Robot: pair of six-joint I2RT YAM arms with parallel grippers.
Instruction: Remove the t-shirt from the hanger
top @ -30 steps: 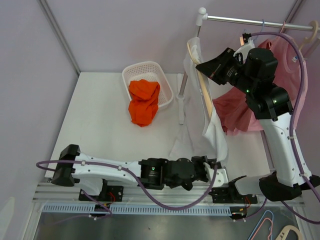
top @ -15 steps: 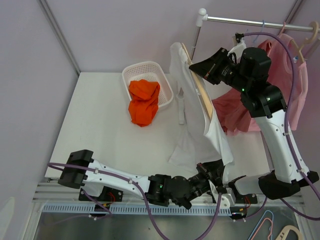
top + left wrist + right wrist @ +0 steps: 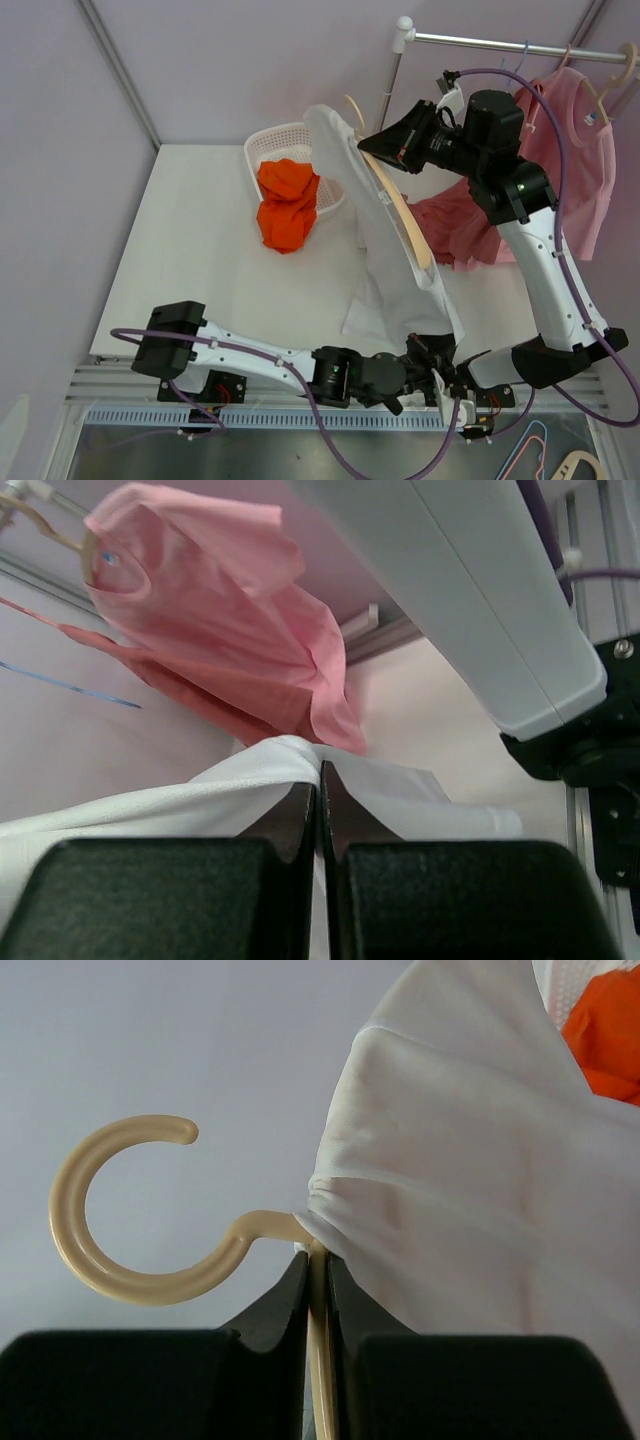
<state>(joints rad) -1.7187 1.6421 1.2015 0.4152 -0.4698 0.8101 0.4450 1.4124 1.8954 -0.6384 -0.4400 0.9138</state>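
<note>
A white t-shirt (image 3: 385, 255) hangs on a cream hanger (image 3: 400, 215), held tilted above the table at centre right. My right gripper (image 3: 372, 150) is shut on the hanger near its neck; in the right wrist view the hanger (image 3: 130, 1260) runs between the closed fingers, its hook to the left, white t-shirt (image 3: 480, 1180) to the right. My left gripper (image 3: 442, 362) is shut on the t-shirt's sleeve at the near table edge; in the left wrist view the white cloth (image 3: 250, 785) is pinched between the fingers.
A white basket (image 3: 270, 150) holding an orange garment (image 3: 288, 205) stands at the back of the table. A rail (image 3: 500, 42) at back right carries a pink shirt (image 3: 560, 140), which also shows in the left wrist view (image 3: 220, 630). Loose hangers (image 3: 565, 465) lie below the near edge.
My right gripper has swung the hanger and t-shirt leftward and away from the rail. My left gripper has pulled the sleeve toward the near table edge, stretching the shirt.
</note>
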